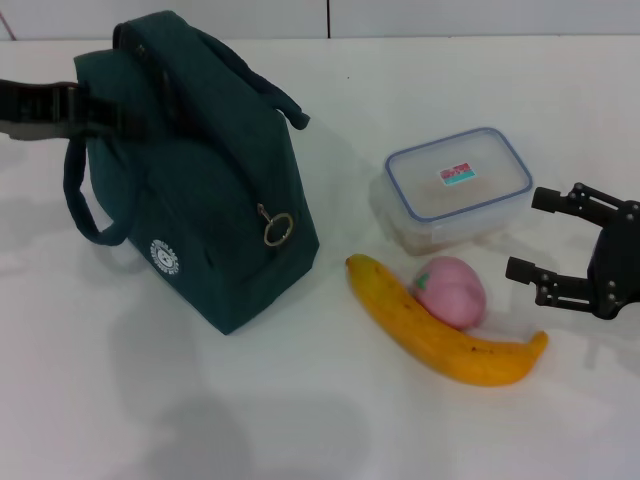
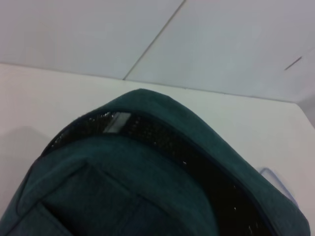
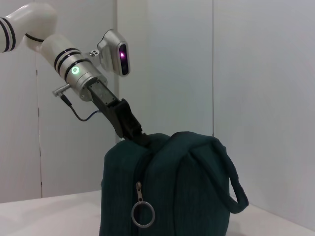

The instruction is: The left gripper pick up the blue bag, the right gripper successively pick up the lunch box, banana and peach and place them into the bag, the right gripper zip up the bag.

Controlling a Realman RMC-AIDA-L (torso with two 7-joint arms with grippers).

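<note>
The blue bag point(image 1: 200, 170) stands upright on the white table at the left, its ring zip pull point(image 1: 278, 228) facing me. My left gripper point(image 1: 92, 112) reaches in from the left edge and is closing on the bag's top rim; in the right wrist view the left gripper point(image 3: 138, 135) meets the top of the bag point(image 3: 167, 191). The left wrist view looks down on the bag point(image 2: 147, 182) and its dark inside. The lunch box point(image 1: 458, 180), peach point(image 1: 452, 290) and banana point(image 1: 440, 330) lie to the right. My right gripper point(image 1: 532, 233) is open just right of them, holding nothing.
The bag's carrying straps point(image 1: 85, 215) hang loose at its left side and over its top. A wall stands behind the table. Bare white tabletop point(image 1: 300, 420) stretches across the front.
</note>
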